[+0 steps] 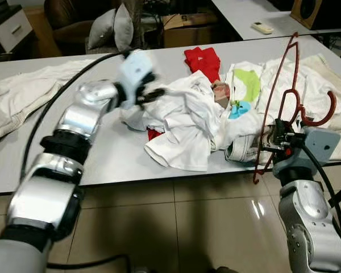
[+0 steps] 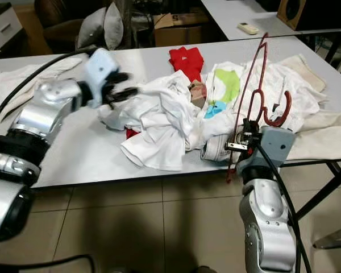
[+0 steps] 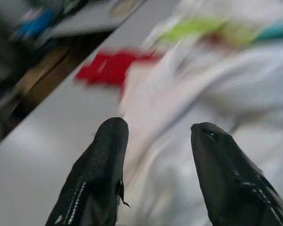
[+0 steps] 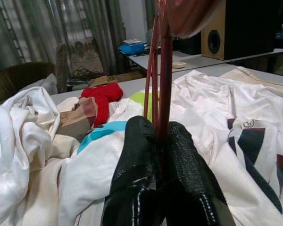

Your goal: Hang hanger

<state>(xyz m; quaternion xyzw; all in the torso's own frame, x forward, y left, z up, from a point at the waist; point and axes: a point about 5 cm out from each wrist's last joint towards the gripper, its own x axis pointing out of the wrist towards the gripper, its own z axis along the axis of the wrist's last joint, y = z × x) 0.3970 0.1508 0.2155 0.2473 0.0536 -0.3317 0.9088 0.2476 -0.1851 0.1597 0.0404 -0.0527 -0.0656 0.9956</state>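
Red hanger (image 1: pixel 284 96) clamped upright between the closed fingers of the right gripper (image 4: pixel 160 136), at 3 o'clock by the table (image 1: pixel 102 153) edge. Left gripper (image 3: pixel 155 141), fingers spread, over the white shirt (image 1: pixel 182 122) at 10 o'clock. Probably mid-dressing; next, pinching that shirt.

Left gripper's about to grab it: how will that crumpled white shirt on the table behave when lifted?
The crumpled white shirt is probably floppy: it lies in soft folds. It likely drags neighbouring clothes, being tangled in the pile. The open left gripper should pinch a thick fold.
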